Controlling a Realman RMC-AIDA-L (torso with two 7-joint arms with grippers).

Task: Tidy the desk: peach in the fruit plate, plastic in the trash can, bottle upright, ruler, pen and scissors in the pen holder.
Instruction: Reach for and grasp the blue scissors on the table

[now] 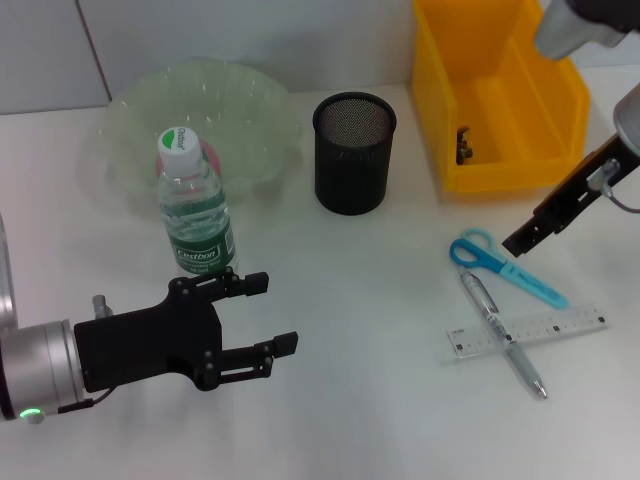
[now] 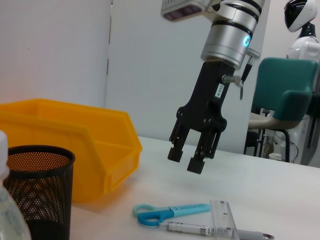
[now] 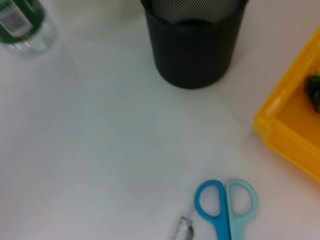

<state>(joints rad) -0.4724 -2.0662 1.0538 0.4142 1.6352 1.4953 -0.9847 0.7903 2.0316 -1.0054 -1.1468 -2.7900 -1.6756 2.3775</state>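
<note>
The right arm's black gripper [image 2: 188, 157] hangs open above the white table [image 2: 280, 195], over blue-handled scissors [image 2: 167, 212], a clear plastic ruler [image 2: 223, 218] and a silver pen [image 2: 210, 231], near a yellow plastic bin [image 2: 75, 145] and a black mesh cup [image 2: 35, 190].

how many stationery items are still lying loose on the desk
3, all on the robot's right: scissors nearest the yellow bin, pen below them, clear ruler lying across the pen. The pen holder's inside isn't fully visible.

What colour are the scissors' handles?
The scissors have one blue and one pale turquoise handle, clearest in the right wrist view.
</note>
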